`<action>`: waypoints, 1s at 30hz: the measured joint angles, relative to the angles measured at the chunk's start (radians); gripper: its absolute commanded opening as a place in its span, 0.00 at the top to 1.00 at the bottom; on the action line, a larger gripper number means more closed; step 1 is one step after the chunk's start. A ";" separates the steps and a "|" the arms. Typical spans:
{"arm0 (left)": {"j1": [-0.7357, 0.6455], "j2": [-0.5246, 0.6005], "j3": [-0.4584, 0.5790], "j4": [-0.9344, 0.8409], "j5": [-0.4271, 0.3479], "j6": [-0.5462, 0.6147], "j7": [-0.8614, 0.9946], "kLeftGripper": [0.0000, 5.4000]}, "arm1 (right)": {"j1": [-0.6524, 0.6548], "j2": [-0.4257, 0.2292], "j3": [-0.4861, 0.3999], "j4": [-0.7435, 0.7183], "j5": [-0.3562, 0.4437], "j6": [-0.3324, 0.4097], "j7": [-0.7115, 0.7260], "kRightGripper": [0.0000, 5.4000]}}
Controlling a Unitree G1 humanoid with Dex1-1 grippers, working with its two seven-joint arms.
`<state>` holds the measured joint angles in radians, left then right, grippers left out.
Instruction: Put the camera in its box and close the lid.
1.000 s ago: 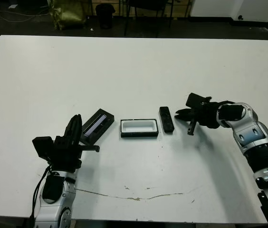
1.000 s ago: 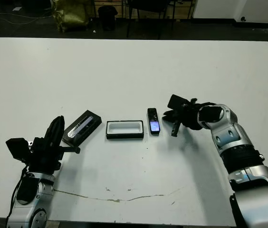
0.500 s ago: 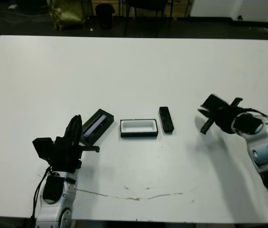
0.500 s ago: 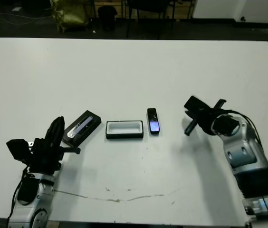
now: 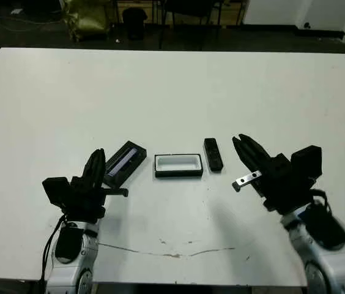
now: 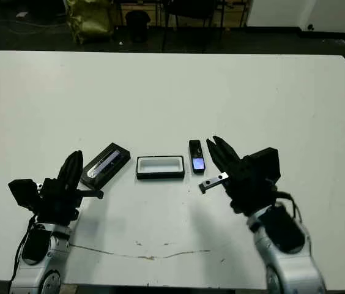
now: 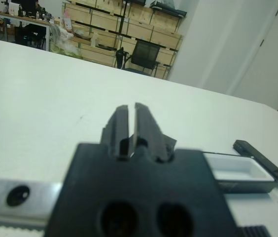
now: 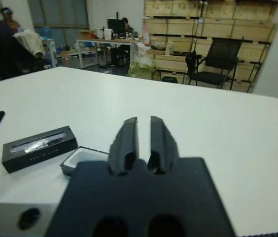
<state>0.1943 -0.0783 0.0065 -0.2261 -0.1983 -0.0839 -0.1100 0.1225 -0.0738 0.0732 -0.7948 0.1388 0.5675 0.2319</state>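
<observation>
Your three items sit in a row mid-surface [image 5: 172, 86]. The lid [image 5: 125, 162] is on your left, lying at an angle, pale strip facing up. The box [image 5: 178, 165] is in the middle, open, white lining visible, nothing in it. The camera [image 5: 213, 154] is just right of the box, lying flat, near the box but not touching it, its long axis running away from you.

Your left claw [image 5: 96, 164] is low on the near-left, fingers nearly together with only a thin slit between them, holding nothing. Its tips are just short of the lid's near end; can't tell if they touch. The left wrist view shows the same: fingers [image 7: 121, 126] almost shut, box [image 7: 237, 172] and camera [image 7: 260, 160] off to one side beyond them.

Your right claw [image 5: 243, 149] is on the near-right, pointing up and toward the camera, tips near it but apart from it. Fingers [image 8: 126, 138] stand close with a narrow gap between, empty. The right wrist view has the lid [image 8: 39, 147] and box [image 8: 82, 159] beyond the fingers. A person [image 8: 1, 42] is in the room behind the surface.
</observation>
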 measured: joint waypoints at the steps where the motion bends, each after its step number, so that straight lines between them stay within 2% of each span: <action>1: 0.000 0.000 -0.001 0.000 0.000 0.000 0.000 1.00 | 0.003 0.005 0.019 0.001 -0.004 0.005 -0.017 0.85; 5: -0.001 0.000 0.000 0.000 -0.001 0.001 -0.001 1.00 | -0.001 0.045 0.080 0.040 -0.036 0.013 -0.099 0.69; 8: -0.001 0.000 -0.001 -0.008 -0.001 0.019 0.006 1.00 | -0.007 0.098 0.121 0.060 -0.055 0.048 -0.173 0.56; 13: -0.003 -0.001 0.001 -0.006 -0.007 0.009 -0.005 1.00 | -0.040 0.167 0.193 0.118 -0.134 0.072 -0.289 0.36; 17: -0.006 -0.001 0.004 0.009 -0.021 -0.004 -0.015 1.00 | -0.073 0.195 0.216 0.168 -0.185 0.087 -0.337 0.20; 22: -0.006 -0.001 0.005 0.003 -0.041 0.001 -0.017 1.00 | -0.109 0.214 0.215 0.250 -0.217 0.070 -0.371 0.00; 30: -0.008 -0.001 0.009 0.014 -0.042 -0.010 -0.025 1.00 | -0.142 0.219 0.171 0.362 -0.215 -0.001 -0.386 0.00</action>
<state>0.1861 -0.0790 0.0151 -0.2124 -0.2399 -0.0941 -0.1353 -0.0199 0.1452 0.2443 -0.4328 -0.0766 0.5661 -0.1538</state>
